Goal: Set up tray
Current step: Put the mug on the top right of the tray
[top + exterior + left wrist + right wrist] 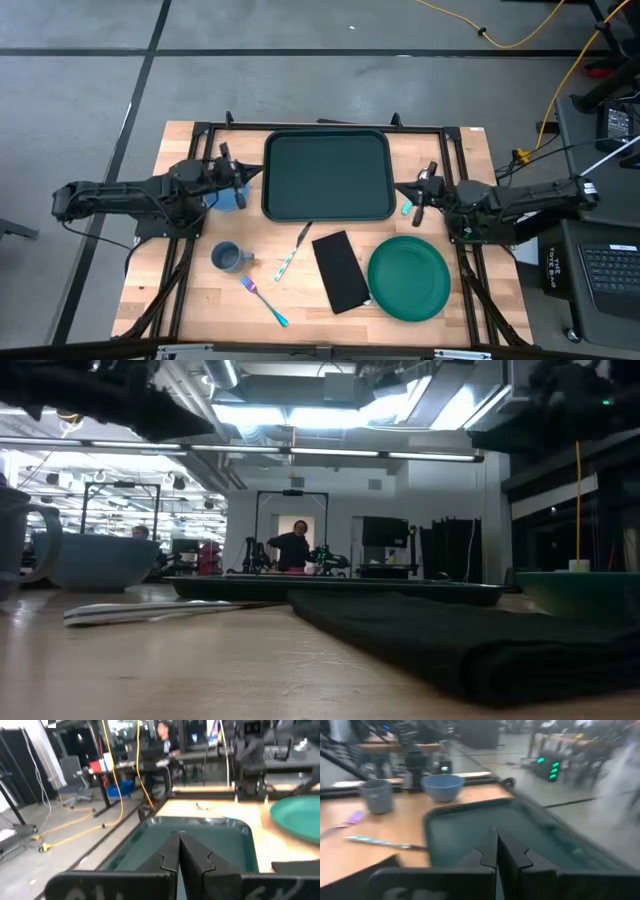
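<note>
While tray [326, 175] sits centred, left tool [250, 176] pressed together beside it, right tool [404, 191] likewise pressed together opposite

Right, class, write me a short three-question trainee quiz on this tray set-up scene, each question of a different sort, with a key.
1. True or false: the tray has nothing on it.
2. Multiple choice: the black napkin lies closest to which item? A) the blue bowl B) the round green plate C) the grey mug
3. Fill in: the left pincer and right pincer sit at opposite short sides of the tray, both with fingers ____.

Key: 1 true; 2 B; 3 shut.
</note>
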